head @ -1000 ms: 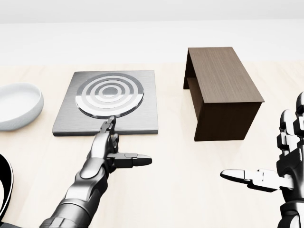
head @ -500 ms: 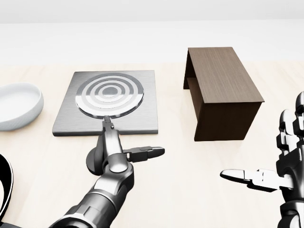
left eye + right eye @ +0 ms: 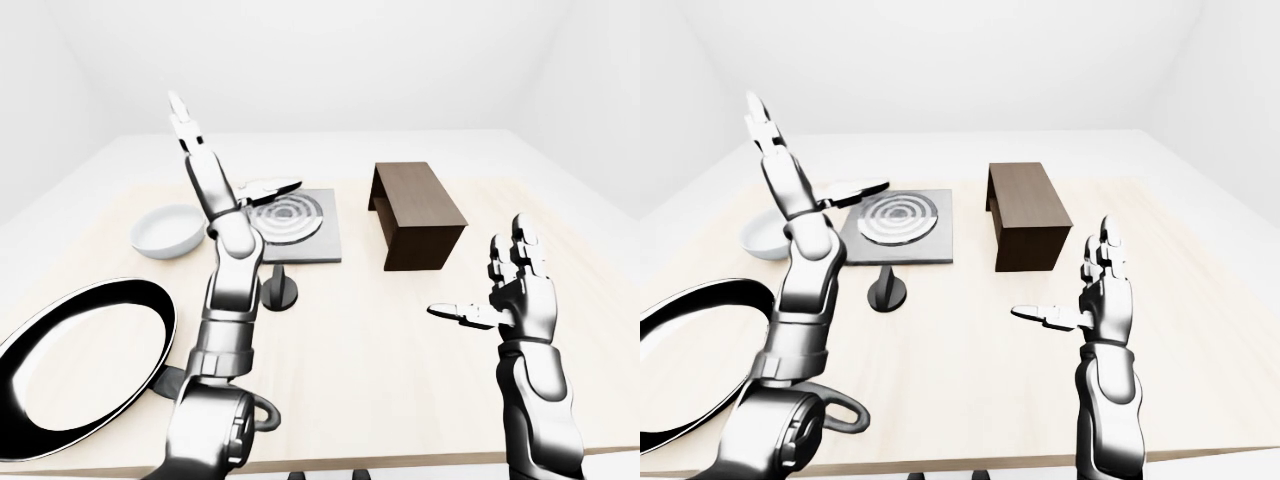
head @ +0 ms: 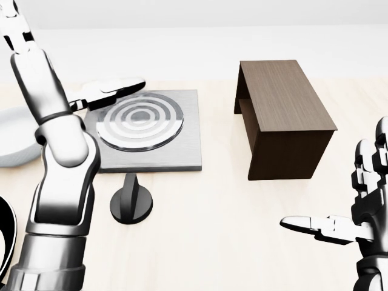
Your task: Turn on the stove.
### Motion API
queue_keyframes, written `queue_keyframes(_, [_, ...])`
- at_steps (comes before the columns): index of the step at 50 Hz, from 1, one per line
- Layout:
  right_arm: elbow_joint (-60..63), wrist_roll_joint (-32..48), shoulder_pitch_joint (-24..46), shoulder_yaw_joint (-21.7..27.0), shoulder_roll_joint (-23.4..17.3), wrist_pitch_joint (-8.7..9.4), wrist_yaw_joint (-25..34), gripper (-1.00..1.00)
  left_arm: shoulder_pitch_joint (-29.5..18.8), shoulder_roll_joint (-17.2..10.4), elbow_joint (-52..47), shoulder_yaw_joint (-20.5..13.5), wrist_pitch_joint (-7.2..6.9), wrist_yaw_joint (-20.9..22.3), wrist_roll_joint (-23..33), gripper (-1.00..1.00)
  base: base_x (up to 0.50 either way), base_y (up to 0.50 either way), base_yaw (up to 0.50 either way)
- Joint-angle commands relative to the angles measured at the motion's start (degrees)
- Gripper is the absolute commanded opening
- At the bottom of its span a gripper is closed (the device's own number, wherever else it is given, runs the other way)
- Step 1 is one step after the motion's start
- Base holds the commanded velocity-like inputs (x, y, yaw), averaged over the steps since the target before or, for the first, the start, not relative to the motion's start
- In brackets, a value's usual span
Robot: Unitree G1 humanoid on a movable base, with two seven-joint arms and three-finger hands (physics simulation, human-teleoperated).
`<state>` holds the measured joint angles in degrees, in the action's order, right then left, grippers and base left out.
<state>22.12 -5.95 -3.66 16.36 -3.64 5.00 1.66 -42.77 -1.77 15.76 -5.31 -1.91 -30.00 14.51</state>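
Left hand (image 4: 57, 79) lifted off knob (image 4: 131, 203), fingers spread, holding nothing; right hand (image 4: 348, 209) open, unmoved; bowl (image 3: 170, 231) empty.

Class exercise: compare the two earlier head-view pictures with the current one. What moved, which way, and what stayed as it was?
The left hand has lifted off the black knob and risen toward the top left of the head view, fingers open, so the knob now shows in full. It holds nothing. The right hand stayed open at lower right. The stove plate, brown box and white bowl have not shifted, nor has the camera.
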Motion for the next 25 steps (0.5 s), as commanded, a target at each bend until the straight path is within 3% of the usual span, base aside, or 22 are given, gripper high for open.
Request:
queue_keyframes(1, [0.42, 0.11, -0.16, -0.15, 0.2, 0.0, 0.04, 1.0, 2.43, -1.99, -30.66, -0.11, -3.09, 0.0, 1.77, 1.0, 0.0, 0.0, 0.0])
queue_keyframes(25, [-1.27, 0.04, 0.09, -0.22, -0.03, 0.0, 0.05, 1.0, 2.56, -1.81, -33.23, 0.09, -3.09, 0.0, 2.37, 1.0, 0.0, 0.0, 0.0])
